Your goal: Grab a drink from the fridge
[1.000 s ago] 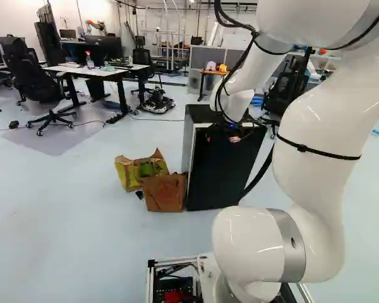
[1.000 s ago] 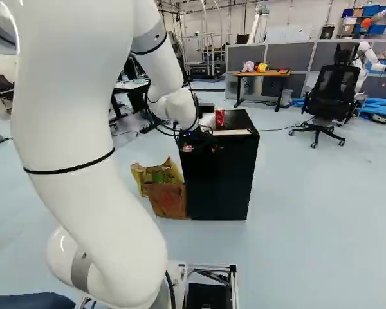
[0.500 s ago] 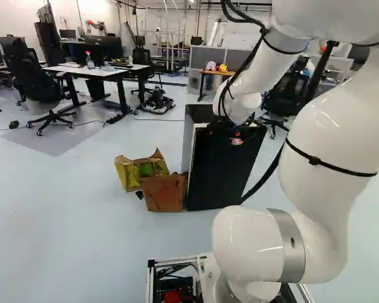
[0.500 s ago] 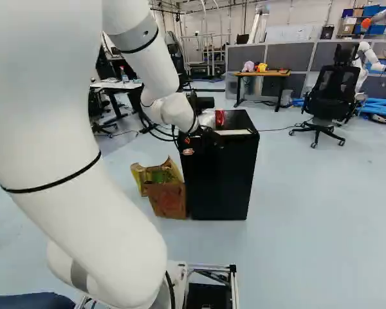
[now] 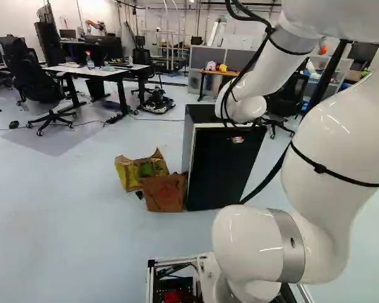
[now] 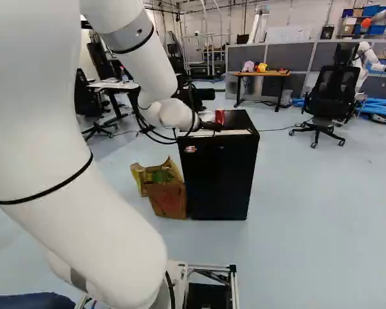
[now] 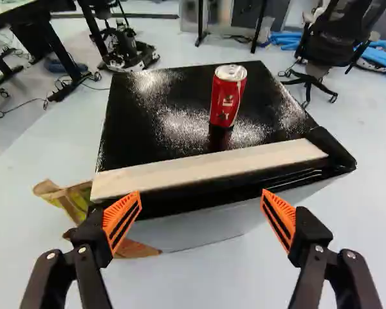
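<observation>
Gripper open, fingers wide apart, at the top front edge of the fridge; in the right base view it's a dark shape, fingertips hard to make out. Left base view: gripper hidden behind the white arm. Wrist view shows both orange pads clearly; whether they touch the fridge, can't tell.

Red can upright on the fridge's glossy black top, ahead of the gripper, behind the pale strip along the front edge. Print too small to read. In the right base view the can shows as a small red patch, lower end unclear; in the left base view it's hidden.

Fridge door looks shut in the base views, contents hidden. Small sticker high on its front, unreadable. Crumpled paper bags just beside the fridge, insides unclear. Wooden table farther back, small items on it hard to identify. Black office chair to the right in the right base view; another robot behind it, partly hidden.
</observation>
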